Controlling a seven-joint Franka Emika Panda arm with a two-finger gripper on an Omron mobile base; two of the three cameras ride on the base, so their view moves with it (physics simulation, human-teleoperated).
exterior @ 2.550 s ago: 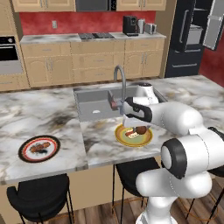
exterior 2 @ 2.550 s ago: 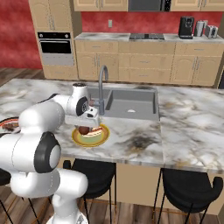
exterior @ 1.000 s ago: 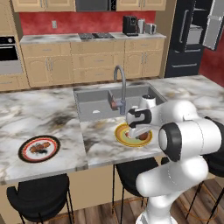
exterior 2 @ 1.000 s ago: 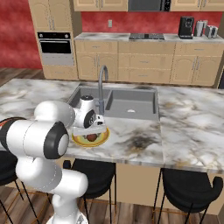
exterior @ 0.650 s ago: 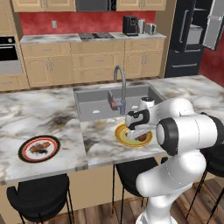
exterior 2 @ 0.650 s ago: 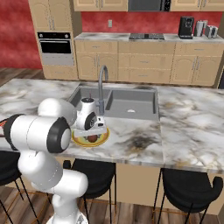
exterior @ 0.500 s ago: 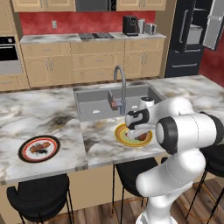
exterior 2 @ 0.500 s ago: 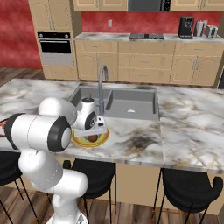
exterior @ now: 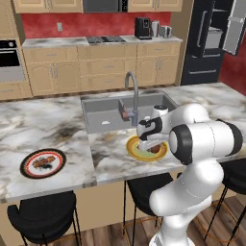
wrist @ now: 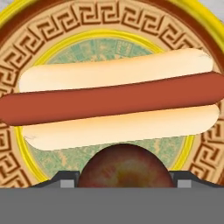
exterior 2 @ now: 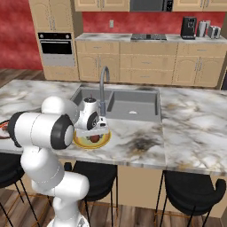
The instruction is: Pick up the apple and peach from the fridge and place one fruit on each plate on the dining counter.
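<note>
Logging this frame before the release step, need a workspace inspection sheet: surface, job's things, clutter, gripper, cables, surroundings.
Surface: dining counter, marbled top, inset sink with arched tap.
Job's things: yellow-rimmed plate near the counter's front edge, holding a hot dog and a reddish fruit; apple or peach, cannot tell. Red-rimmed plate further along the counter carries some food, no fruit seen. Fridge has a door open.
Clutter: nothing seen beyond the hot dog and the red-rimmed plate of food.
Gripper: gripper low over the yellow-rimmed plate, fruit between the fingertips; grip state cannot be told.
Cables: nothing seen.
Surroundings: black stools, wall oven, coffee machine.
</note>
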